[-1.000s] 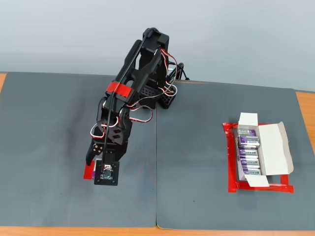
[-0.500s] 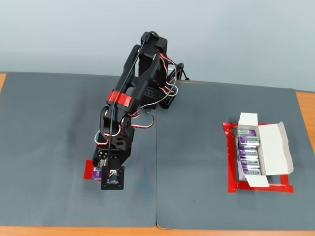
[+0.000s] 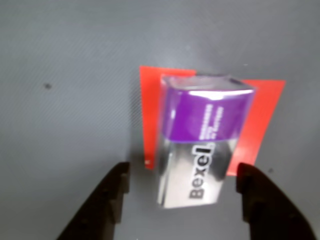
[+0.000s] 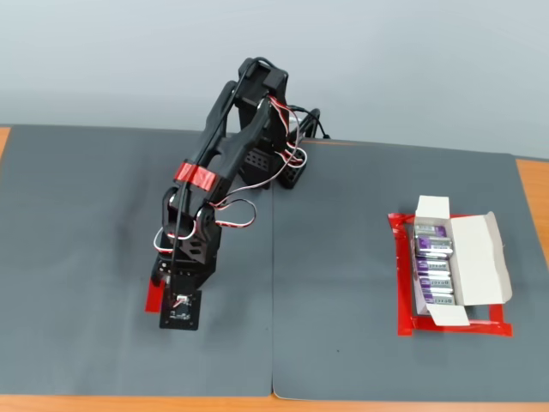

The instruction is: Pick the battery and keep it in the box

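In the wrist view a purple and silver battery (image 3: 200,142) lettered "Bexel" lies on a flat red tape patch (image 3: 265,112). My gripper (image 3: 183,171) is open, with one black finger on each side of the battery's silver end and a gap on both sides. In the fixed view the gripper (image 4: 169,283) is low over the mat at the left, and the arm covers the battery there. Far to the right lies the white box (image 4: 480,257) with its flaps open and several purple batteries (image 4: 433,266) in a row inside.
Red tape (image 4: 401,287) frames the box. A sliver of the red patch (image 4: 153,299) shows beside the gripper. The arm's base (image 4: 279,167) stands at the back of the grey mat (image 4: 343,257). Wooden table edge (image 4: 532,184) shows at the right.
The arm has leaned further out and the gripper head has shifted slightly left over the red patch. The battery that showed beside it half a second ago is now covered.
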### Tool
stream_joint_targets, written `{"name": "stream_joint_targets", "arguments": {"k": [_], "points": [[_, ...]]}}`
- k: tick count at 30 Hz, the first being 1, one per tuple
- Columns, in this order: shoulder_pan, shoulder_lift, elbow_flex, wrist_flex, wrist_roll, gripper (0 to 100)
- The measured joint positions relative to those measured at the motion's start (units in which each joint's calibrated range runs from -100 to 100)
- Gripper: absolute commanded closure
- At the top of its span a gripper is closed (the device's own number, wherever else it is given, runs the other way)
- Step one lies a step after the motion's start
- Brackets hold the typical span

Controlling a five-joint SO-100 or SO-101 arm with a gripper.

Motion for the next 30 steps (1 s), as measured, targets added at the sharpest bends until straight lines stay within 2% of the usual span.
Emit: {"name": "stream_joint_targets", "arguments": {"k": [23,30], "points": [[0.3,3.1,-2.8,0.2,0.3,76],[0.4,3.1,-2.8,0.2,0.5,86]]}}
